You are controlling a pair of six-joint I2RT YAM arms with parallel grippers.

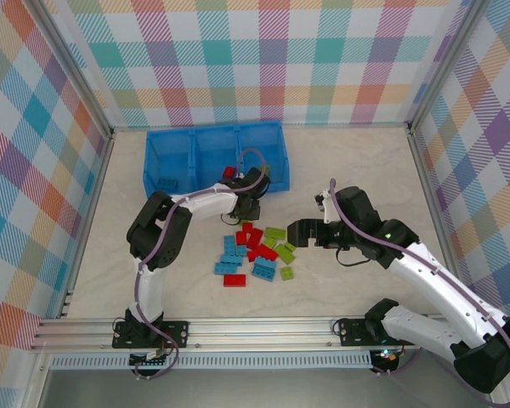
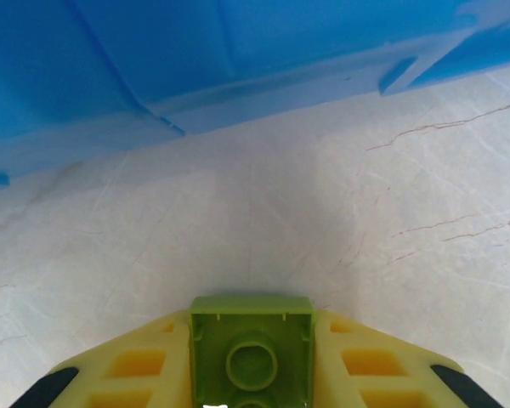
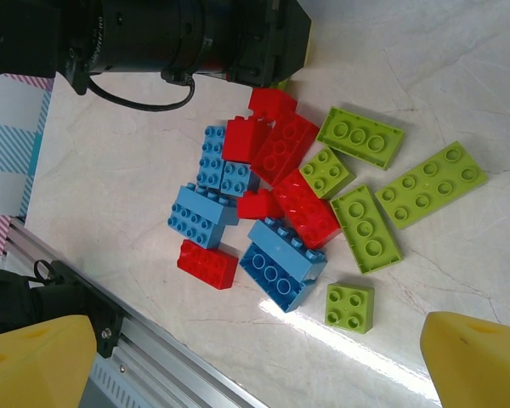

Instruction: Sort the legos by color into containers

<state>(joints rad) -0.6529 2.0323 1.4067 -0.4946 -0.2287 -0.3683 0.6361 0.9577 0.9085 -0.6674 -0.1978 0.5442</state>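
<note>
A lime green lego (image 2: 252, 357) is clamped underside-up between the yellow fingers of my left gripper (image 2: 252, 340), just above the table and a short way in front of the blue tray's wall (image 2: 153, 59). From above, that gripper (image 1: 252, 206) sits between the containers (image 1: 212, 129) and the pile of legos (image 1: 255, 251). My right gripper (image 1: 299, 231) hovers open at the pile's right side with nothing between its fingers. Its wrist view looks down on red, light blue and green legos (image 3: 297, 195) lying mixed together, with the right gripper (image 3: 259, 361) over bare table at their near edge.
A red brick (image 1: 229, 172) lies in the tray near its front wall, and a blue one (image 1: 166, 183) in the left compartment. The left arm's black wrist (image 3: 153, 34) sits just beyond the far edge of the pile. An aluminium rail (image 3: 153, 357) runs along the near table edge.
</note>
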